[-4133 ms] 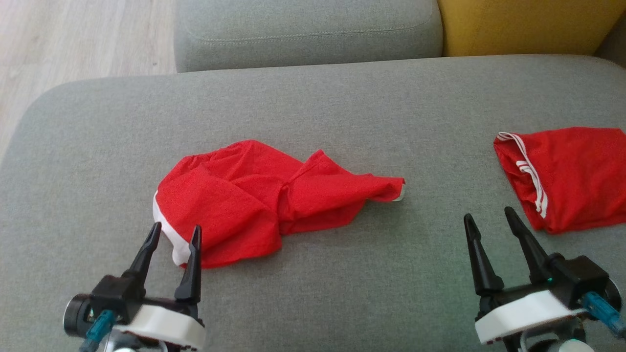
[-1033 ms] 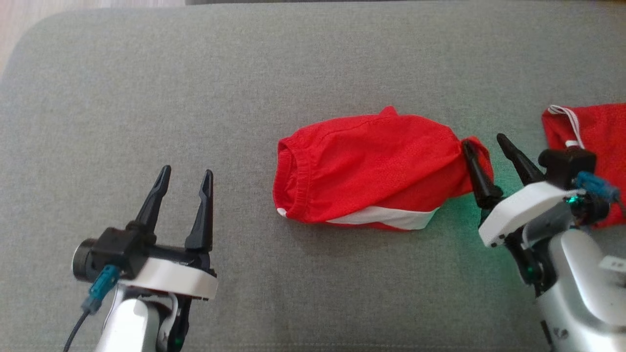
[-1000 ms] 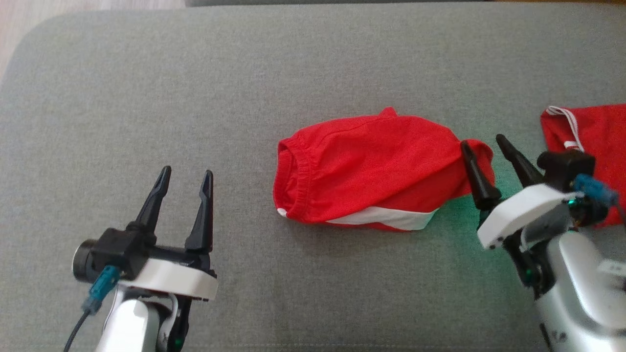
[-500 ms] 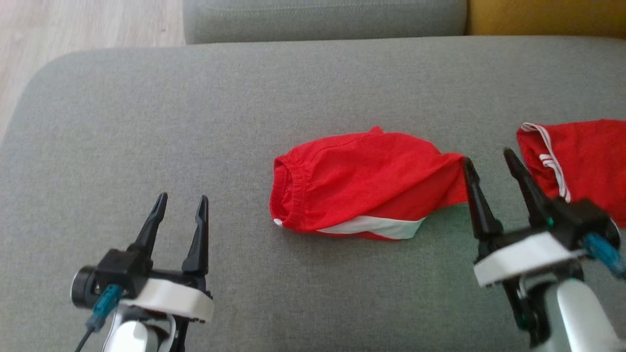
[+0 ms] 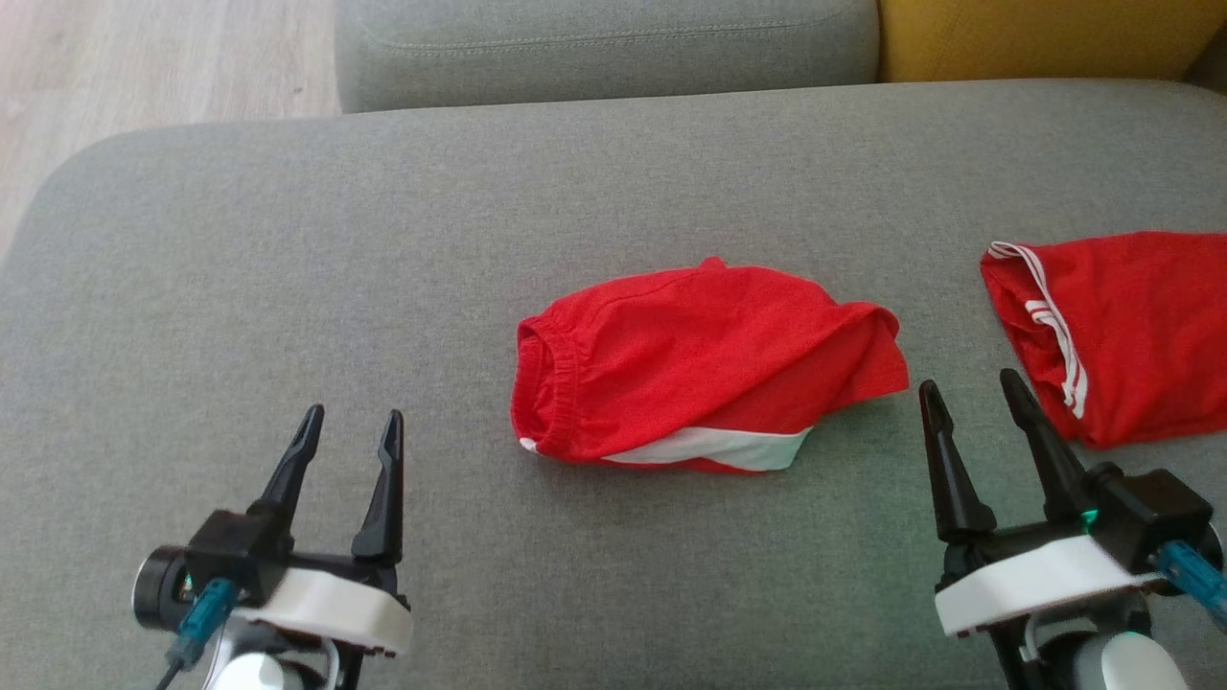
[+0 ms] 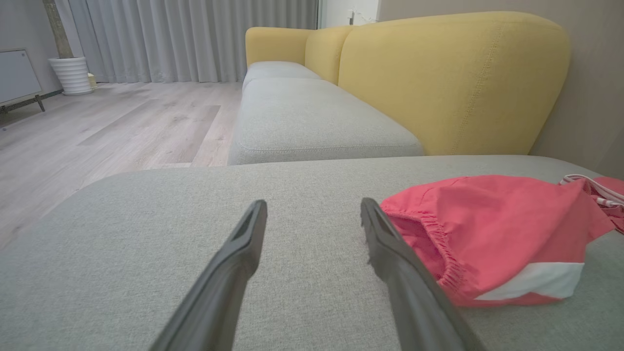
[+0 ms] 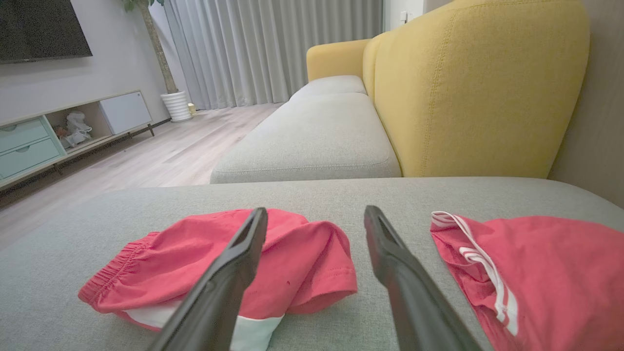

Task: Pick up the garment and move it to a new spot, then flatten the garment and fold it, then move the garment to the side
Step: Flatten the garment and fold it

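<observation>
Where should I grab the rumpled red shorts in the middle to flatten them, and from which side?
Probably the leg hem at the rumpled shorts' right end, approached low from the right gripper's side. That hem curls slightly off the cushion, leaving room for a finger beneath, and the open right gripper is nearest.

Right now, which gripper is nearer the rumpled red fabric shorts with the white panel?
Right. The right gripper sits just beyond the shorts' right edge; left gripper lies farther leftward.

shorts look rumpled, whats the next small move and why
Probably ease the left hand forward to the waistband at the left end of the rumpled shorts and close: they lie unfolded in a new spot, that hand open to their left, so flattening and folding seem left before moving them aside.
</observation>
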Available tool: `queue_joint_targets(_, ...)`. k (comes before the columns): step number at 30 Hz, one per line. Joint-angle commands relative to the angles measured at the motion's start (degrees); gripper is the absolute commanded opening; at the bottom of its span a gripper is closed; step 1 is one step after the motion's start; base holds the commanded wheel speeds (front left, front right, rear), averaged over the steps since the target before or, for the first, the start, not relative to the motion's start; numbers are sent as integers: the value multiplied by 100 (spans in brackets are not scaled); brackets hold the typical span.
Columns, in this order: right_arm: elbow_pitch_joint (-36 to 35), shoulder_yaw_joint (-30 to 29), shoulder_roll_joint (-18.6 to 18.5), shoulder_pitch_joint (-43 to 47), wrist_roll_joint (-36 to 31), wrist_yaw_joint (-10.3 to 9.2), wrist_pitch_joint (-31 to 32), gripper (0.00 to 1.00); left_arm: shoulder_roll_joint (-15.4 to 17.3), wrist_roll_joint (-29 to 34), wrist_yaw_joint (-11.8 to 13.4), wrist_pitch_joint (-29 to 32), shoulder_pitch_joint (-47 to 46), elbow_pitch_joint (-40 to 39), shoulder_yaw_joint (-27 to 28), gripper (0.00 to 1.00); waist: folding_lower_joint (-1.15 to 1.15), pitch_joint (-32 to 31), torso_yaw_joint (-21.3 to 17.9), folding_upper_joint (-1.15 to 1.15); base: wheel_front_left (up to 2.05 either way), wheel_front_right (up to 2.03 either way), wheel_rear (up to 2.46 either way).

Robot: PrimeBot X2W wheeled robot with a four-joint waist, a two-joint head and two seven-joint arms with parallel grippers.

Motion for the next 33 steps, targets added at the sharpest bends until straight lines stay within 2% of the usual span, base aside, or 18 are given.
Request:
queue_joint_targets(1,-225,148,-23,-106,48,37,7,100,81,-9,49,-1,-124,-235,189,100,0,0,-4,0,0,0,0)
queue_joint_targets(9,-227,173,-8,-105,59,37,50,100,124,-19,35,56,-162,-251,112,100,0,15,-23,0,0,0,0)
queue_joint_targets(18,-241,234,-2,-195,64,37,69,100,77,-103,-267,258,-671,-117,-306,100,0,228,-134,0,0,0,0)
queue_joint_targets(24,-245,316,0,-303,61,37,74,100,35,-306,-449,766,-1229,447,-723,100,0,477,-375,0,0,0,0)
queue_joint_targets(30,-199,332,1,-379,140,37,37,100,87,-597,-507,1358,-1579,1164,-879,100,0,640,-570,0,0,0,0)
queue_joint_targets(33,-162,288,1,-382,195,37,4,100,99,-822,-529,1480,-1662,1318,-959,0,0,683,-599,0,0,0,0)
